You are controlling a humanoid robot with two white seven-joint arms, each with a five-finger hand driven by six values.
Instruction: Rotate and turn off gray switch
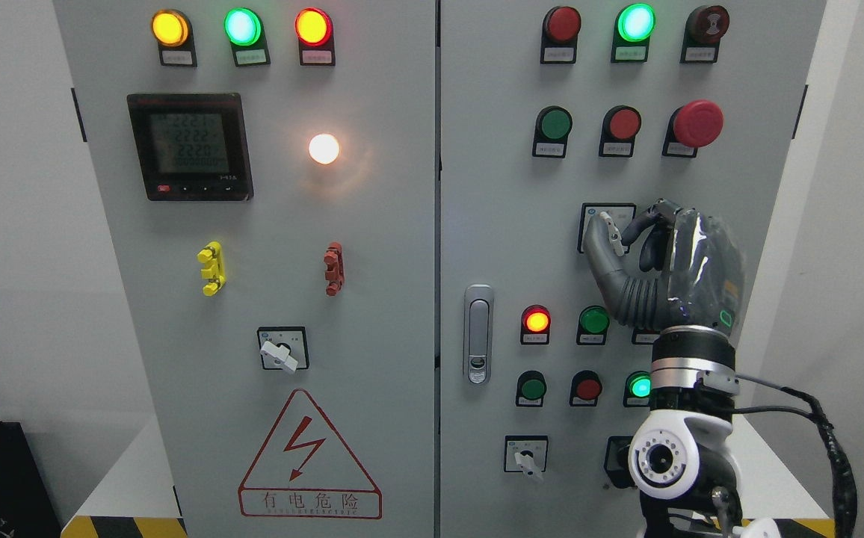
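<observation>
The right hand [664,265] has its fingers [602,250] grasping the gray rotary switch [610,228], mounted mid-height on the right door [492,224] of the control cabinet, below the red mushroom button [697,123].

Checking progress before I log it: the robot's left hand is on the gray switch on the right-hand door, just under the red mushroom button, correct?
Not quite: it is the right hand, its arm entering from the lower right in the head view. It is on the gray switch on the right-hand door, below the red mushroom button.

Industrial test lab: gray control cabinet [372,299] with indicator lamps [243,27]
</observation>
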